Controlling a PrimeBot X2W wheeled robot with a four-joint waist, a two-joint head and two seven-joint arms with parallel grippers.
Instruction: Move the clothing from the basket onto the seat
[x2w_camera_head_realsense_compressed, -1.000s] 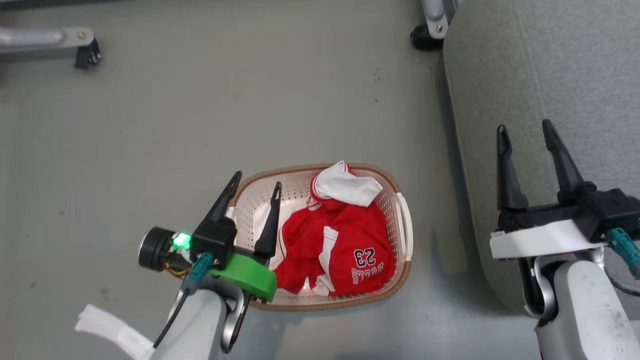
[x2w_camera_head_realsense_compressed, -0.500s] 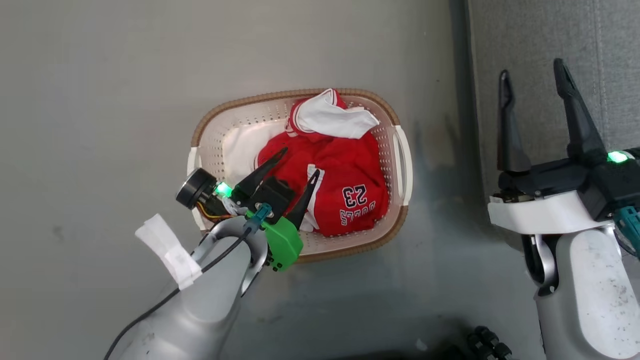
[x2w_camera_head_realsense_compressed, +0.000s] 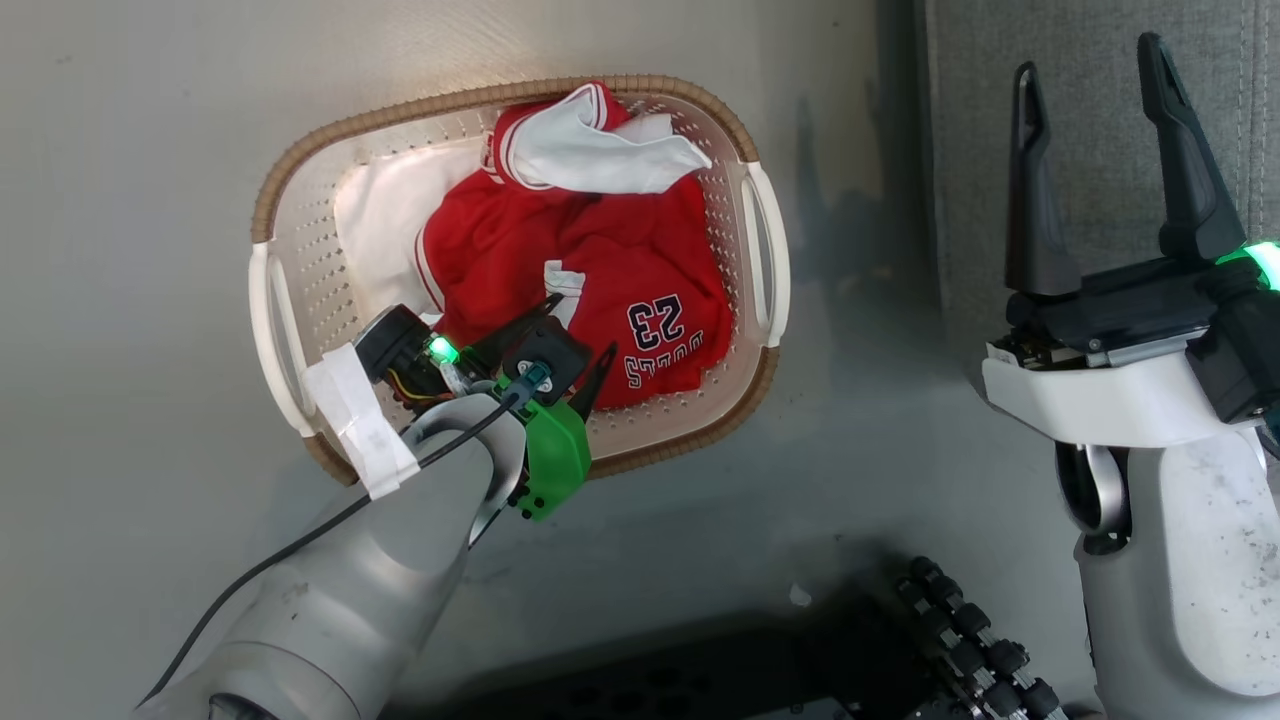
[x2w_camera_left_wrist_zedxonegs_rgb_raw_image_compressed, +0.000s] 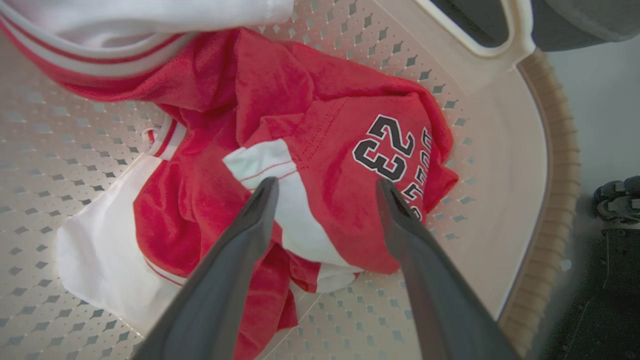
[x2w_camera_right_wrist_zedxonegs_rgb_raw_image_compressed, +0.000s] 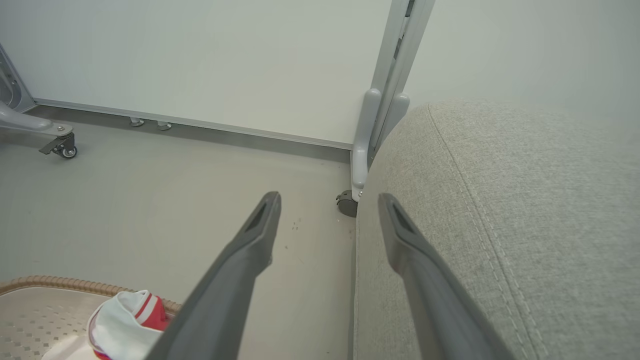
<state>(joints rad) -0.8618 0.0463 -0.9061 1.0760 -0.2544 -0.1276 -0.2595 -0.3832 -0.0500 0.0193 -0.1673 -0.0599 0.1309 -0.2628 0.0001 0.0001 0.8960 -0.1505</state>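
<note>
Clothing (x2w_camera_head_realsense_compressed: 600, 270): red soft-fabric sports garments with white trim and stripes, crumpled in one heap.
Look: a white piece with red-striped edge folded over the far end of the heap; a white panel with thin red lines in the middle; a "23" in dark numerals edged white above the word "BULLS", upside down in the head view.
Place: inside the cream-white perforated plastic basket (x2w_camera_head_realsense_compressed: 400, 105) with brown woven-look rim and white side handles, heaped toward the side nearest the seat.
Basket: on the pale grey floor (x2w_camera_head_realsense_compressed: 150, 300), just beside the large grey fabric-upholstered seat (x2w_camera_head_realsense_compressed: 1090, 200) with its stitched seam, apart from it.
Left gripper (x2w_camera_head_realsense_compressed: 583, 325): reached down into the basket, two long dark fingers spread wide, straddling the white panel and the red cloth by the numerals; nothing pinched; contact with the fabric not clear.
Right gripper (x2w_camera_head_realsense_compressed: 1088, 58): fingers spread wide, empty, raised over the seat's edge, pointing away from the robot, well apart from the basket.
</note>
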